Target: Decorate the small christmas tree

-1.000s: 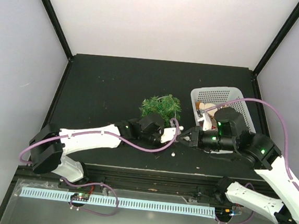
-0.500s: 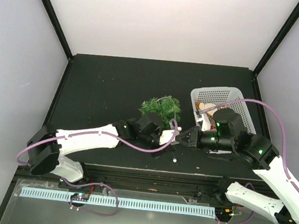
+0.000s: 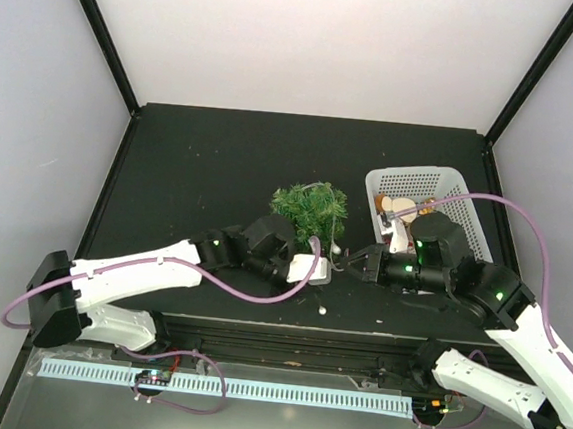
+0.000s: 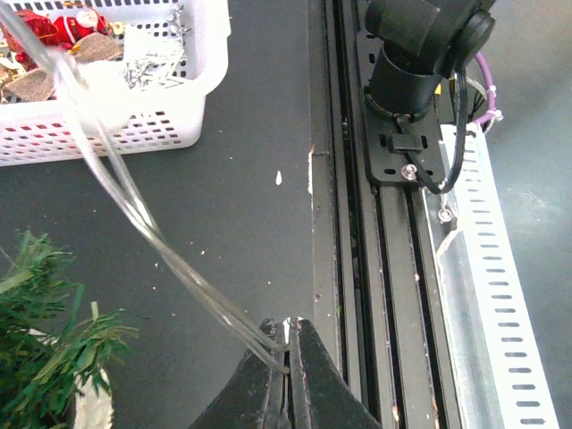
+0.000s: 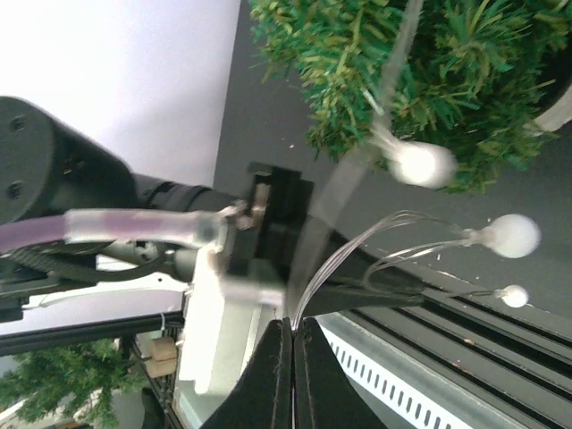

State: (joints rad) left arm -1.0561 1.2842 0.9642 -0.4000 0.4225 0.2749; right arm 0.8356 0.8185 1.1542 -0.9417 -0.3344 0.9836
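Note:
The small christmas tree (image 3: 310, 209) stands mid-table, its bushy green branches also filling the top of the right wrist view (image 5: 429, 71) and the lower-left corner of the left wrist view (image 4: 40, 357). A string of clear strands (image 4: 134, 214) with white beads (image 5: 511, 234) hangs between both grippers just in front of the tree. My left gripper (image 3: 326, 268) (image 4: 290, 344) is shut on the strands. My right gripper (image 3: 355, 261) (image 5: 293, 326) is shut on the same string's other part. One bead (image 3: 322, 309) lies on the table near the front edge.
A white slotted basket (image 3: 440, 183) (image 4: 170, 116) holding several ornaments sits right of the tree, behind my right arm. The table's front rail (image 4: 393, 268) runs close below both grippers. Black frame posts stand at the back corners.
My left gripper has shut on the clear strands, and the left arm's elbow swung out to the left. The loose bead slid nearer the front edge. The right gripper stayed shut.

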